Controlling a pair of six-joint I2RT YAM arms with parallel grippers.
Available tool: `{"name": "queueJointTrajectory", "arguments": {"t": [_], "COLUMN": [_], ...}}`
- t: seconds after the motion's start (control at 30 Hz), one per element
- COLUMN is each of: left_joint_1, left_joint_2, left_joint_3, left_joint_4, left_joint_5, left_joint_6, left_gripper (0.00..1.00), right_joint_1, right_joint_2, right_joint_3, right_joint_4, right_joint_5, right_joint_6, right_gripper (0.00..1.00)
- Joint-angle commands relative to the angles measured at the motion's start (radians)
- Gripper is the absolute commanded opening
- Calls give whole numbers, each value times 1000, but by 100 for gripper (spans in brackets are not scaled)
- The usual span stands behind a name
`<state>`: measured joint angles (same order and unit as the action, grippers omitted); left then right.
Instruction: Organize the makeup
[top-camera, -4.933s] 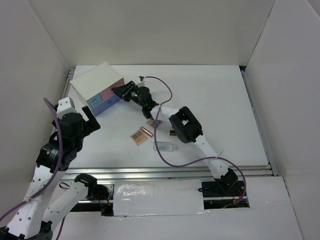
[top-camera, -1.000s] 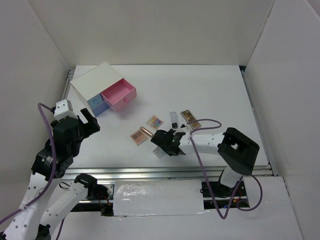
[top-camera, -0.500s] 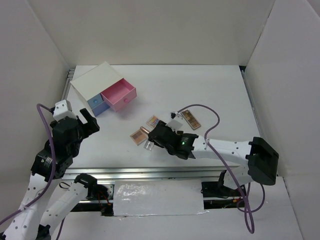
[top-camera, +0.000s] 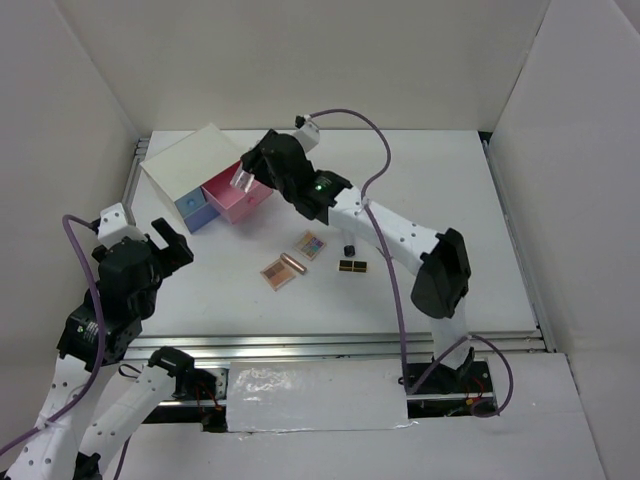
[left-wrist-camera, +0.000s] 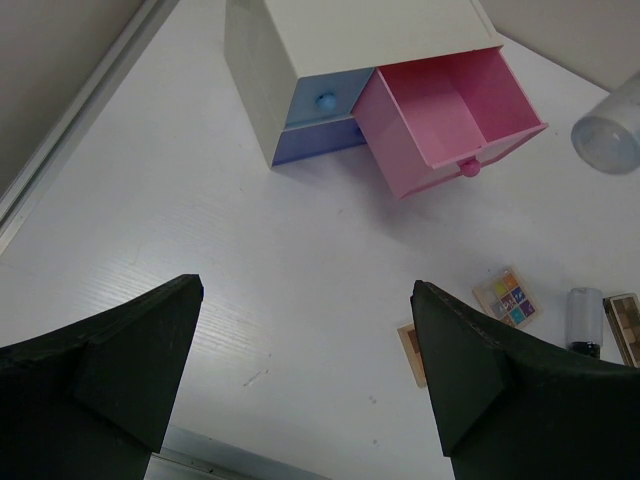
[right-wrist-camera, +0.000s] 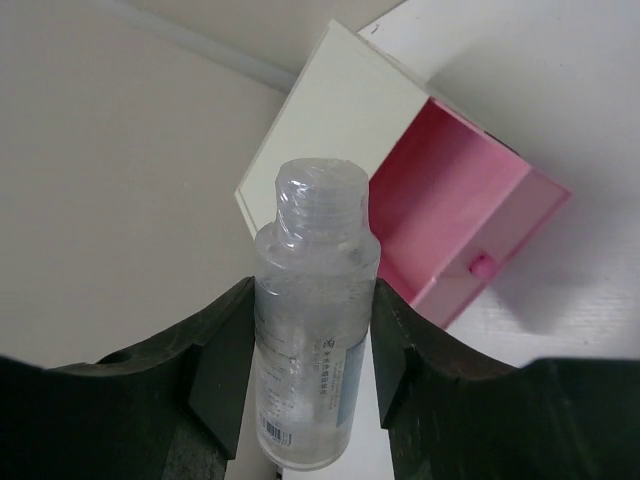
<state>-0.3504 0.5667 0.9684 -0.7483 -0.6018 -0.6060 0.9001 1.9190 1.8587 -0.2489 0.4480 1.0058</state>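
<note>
My right gripper (top-camera: 243, 177) is shut on the clear tube (top-camera: 240, 179) and holds it above the open pink drawer (top-camera: 243, 198) of the white box (top-camera: 190, 157). In the right wrist view the tube (right-wrist-camera: 314, 318) stands between both fingers, capped end up, with the drawer (right-wrist-camera: 448, 228) beyond. A square palette (top-camera: 311, 244), a tan palette (top-camera: 274, 272) with a rose-gold lipstick (top-camera: 291, 264), a small dark-capped bottle (top-camera: 349, 247) and a long palette (top-camera: 351, 265) lie mid-table. My left gripper (left-wrist-camera: 305, 375) is open and empty above the near left table.
The blue drawer (top-camera: 190, 208) is closed beside the pink one. The box stands at the far left by the metal rail (top-camera: 134, 165). White walls enclose the table on three sides. The right arm stretches across the middle.
The right gripper picked the clear tube off the near table and carried it far-left to above the pink drawer, which opened since the earliest frame. The long palette stayed where it was.
</note>
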Motion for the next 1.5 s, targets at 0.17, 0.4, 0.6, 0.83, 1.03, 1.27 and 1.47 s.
{"name": "queueJointTrajectory", "arguments": {"t": [0.17,0.4,0.6,0.83,1.03,1.27,1.47], "left_joint_1": [-4,-4,-4,-4,-4,-4,-7], "left_joint_2": [5,19,18,16,12,15,10], "left_joint_3": [4,6,4,4,3,3,3], "left_joint_4": [36,40,40,43,44,43,41], "left_joint_5": [-4,8,10,16,22,25,22], "left_joint_6": [14,20,20,23,26,28,26], "left_gripper": [99,100,99,100,100,100,99], "right_joint_1": [-46,-52,-52,-66,-66,-81,-131], "right_joint_2": [218,291,357,374,387,364,122], "right_joint_3": [276,312,390,387,413,445,176], "right_joint_4": [-118,-70,-76,-44,-52,-81,-33], "right_joint_5": [-83,-144,-167,-193,-204,-187,-152], "right_joint_6": [80,112,99,103,97,79,-146], "right_gripper": [4,16,22,34,66,97,98]}}
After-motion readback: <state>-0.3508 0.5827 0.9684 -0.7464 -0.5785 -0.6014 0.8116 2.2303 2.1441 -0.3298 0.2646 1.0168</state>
